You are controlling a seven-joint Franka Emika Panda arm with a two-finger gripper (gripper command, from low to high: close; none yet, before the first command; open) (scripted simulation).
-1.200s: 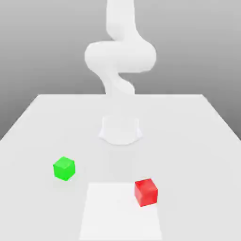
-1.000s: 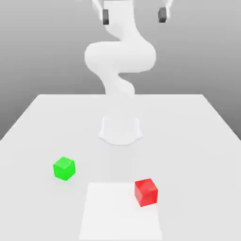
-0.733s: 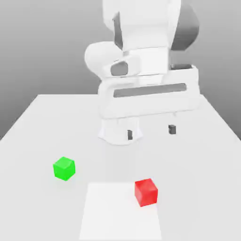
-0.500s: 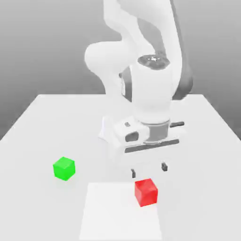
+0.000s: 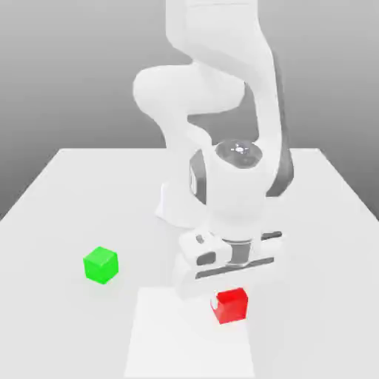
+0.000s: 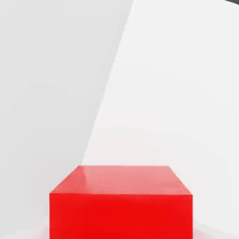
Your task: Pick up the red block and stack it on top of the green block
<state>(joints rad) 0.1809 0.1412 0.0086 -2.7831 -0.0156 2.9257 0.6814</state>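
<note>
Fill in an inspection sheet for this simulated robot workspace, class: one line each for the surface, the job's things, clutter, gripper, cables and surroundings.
Surface: white table with a slightly brighter square patch near the front edge.
Job's things: red block sits on the table, on the patch's edge toward the exterior view's right; green block sits apart on the plain table toward the exterior view's left. Not stacked.
Clutter: nothing seen.
Gripper: gripper is lowered directly over the red block and shut on it; the block is still on the table.
Cables: nothing seen.
Surroundings: plain grey backdrop; the arm's white base stands mid-table behind the blocks.
</note>
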